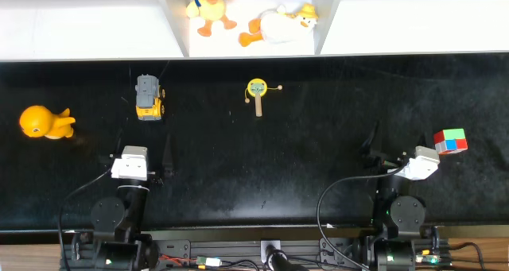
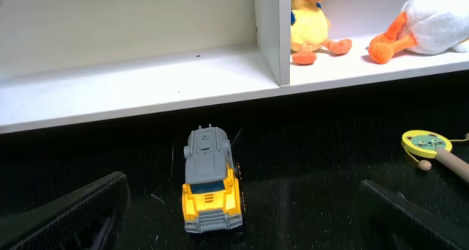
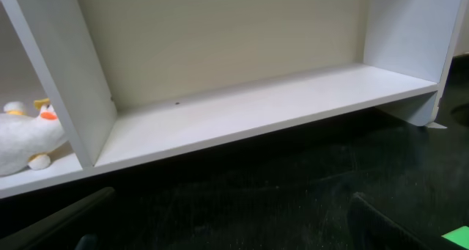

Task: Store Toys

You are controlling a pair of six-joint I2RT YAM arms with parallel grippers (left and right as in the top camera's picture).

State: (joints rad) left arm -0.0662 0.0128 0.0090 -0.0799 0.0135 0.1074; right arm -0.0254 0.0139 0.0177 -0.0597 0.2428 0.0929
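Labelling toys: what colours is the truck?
Truck: yellow body, grey top; clearest in left wrist view.

Six toys in all. Two are plush birds: one yellow plush duck (image 1: 210,9) and one white plush (image 1: 278,25), possibly a goose, hard to tell from here. One orange duck (image 1: 44,122). One truck (image 1: 149,97). One rattle (image 1: 257,90). One cube (image 1: 450,141). One shelf (image 1: 87,32), with three bays showing.
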